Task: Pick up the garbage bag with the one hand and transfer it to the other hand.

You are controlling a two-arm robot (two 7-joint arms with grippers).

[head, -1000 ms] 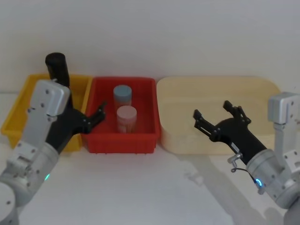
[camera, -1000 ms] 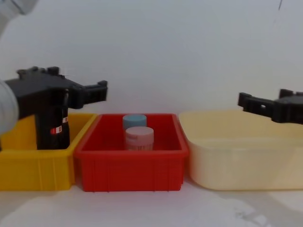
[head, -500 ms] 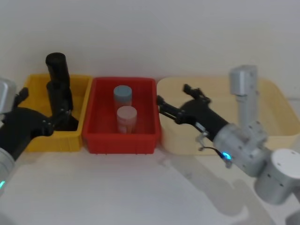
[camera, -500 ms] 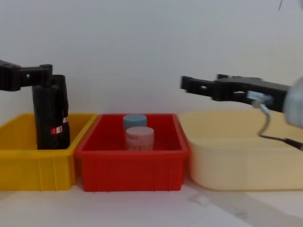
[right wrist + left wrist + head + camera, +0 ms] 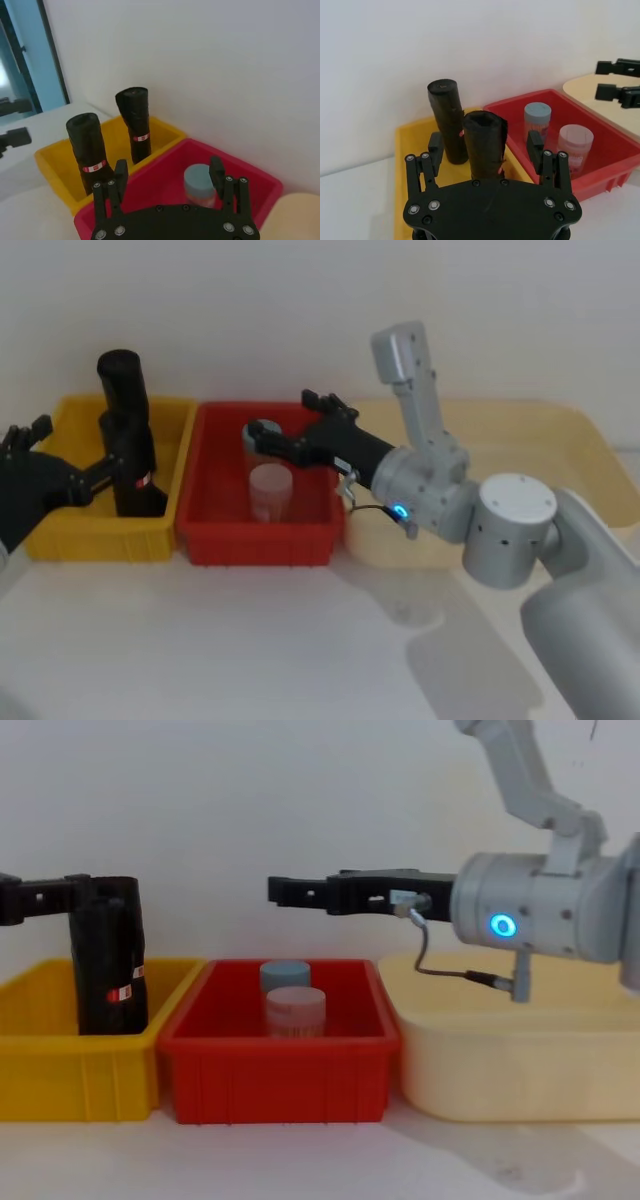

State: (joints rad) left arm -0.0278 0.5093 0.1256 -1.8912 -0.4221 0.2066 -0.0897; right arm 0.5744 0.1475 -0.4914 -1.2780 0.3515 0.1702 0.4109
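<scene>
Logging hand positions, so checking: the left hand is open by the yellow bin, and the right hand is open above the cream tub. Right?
Not quite. The right hand is open above the red bin, not the cream tub, as the head view shows. The left hand is indeed open by the yellow bin.

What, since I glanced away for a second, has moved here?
The right gripper swung leftward from over the cream plastic tub and now hangs open above the red plastic bin. The left gripper drew back leftward from the bins' shared edge and faces the nearer black rolled garbage bag, open, gripping nothing. That bag, the farther black roll, the yellow plastic bin and the two jars stayed put.
</scene>
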